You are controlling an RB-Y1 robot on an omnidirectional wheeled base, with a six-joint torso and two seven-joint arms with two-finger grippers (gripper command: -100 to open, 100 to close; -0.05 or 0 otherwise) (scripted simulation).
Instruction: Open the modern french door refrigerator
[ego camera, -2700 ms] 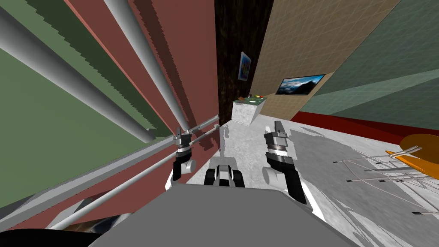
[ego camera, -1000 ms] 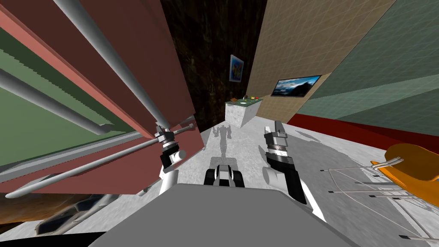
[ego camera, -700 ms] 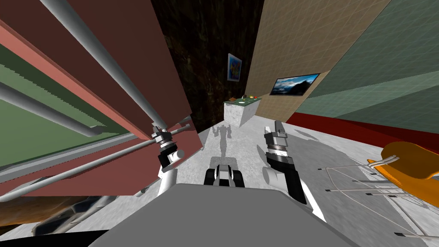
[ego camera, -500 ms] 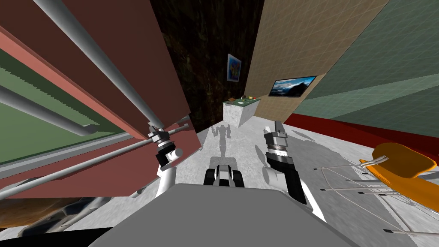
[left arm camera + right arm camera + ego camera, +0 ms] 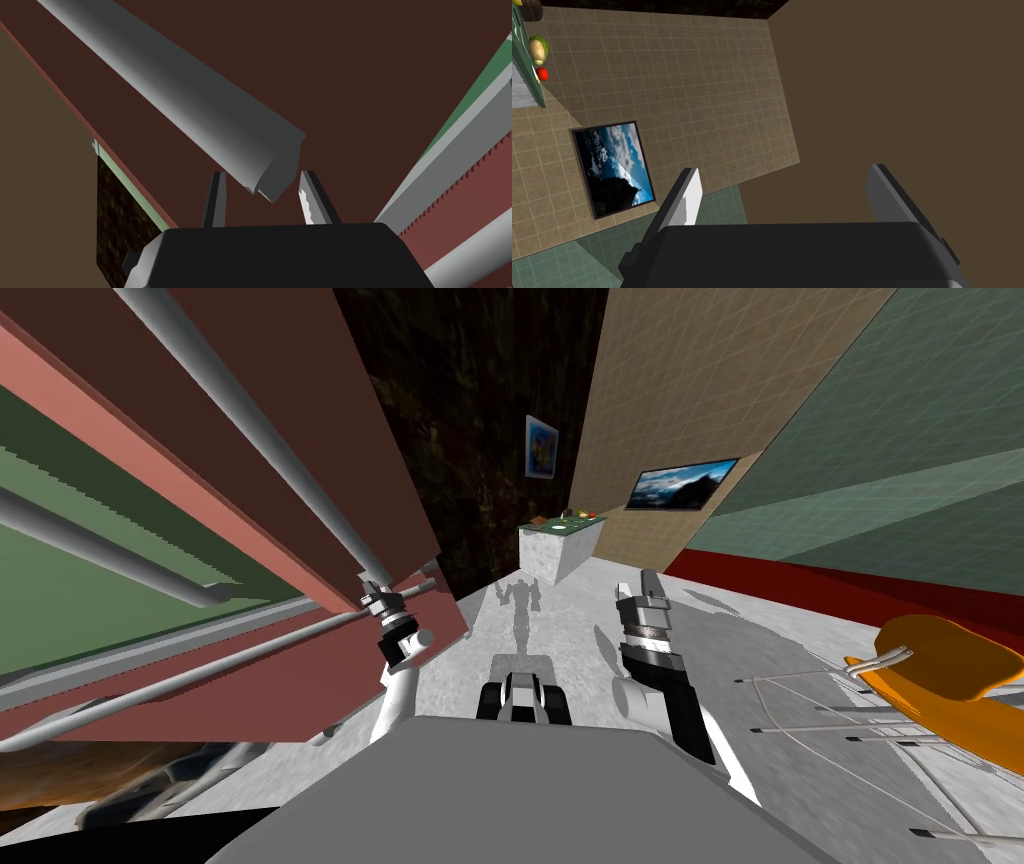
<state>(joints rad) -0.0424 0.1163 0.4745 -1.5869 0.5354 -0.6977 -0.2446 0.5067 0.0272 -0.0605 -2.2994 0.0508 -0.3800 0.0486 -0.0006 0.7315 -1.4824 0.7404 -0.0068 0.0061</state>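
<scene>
At the robot's left, the dark red refrigerator door (image 5: 330, 388) stood ajar. The left gripper (image 5: 261, 174) was open around the end of its grey bar handle (image 5: 175, 95). The right gripper (image 5: 648, 580) hung well apart, fingers spread.

Head camera: mounted high, pitched steeply down and forward, rolled. The refrigerator door (image 5: 330, 408) lies close on its left.

Left wrist camera: set very near the grey handle (image 5: 190, 105), facing that door's dark red face.

Right wrist camera: faces the distant tiled wall (image 5: 712, 90). It shares the framed picture (image 5: 614, 167) and the counter (image 5: 522, 92) with the head view.
</scene>
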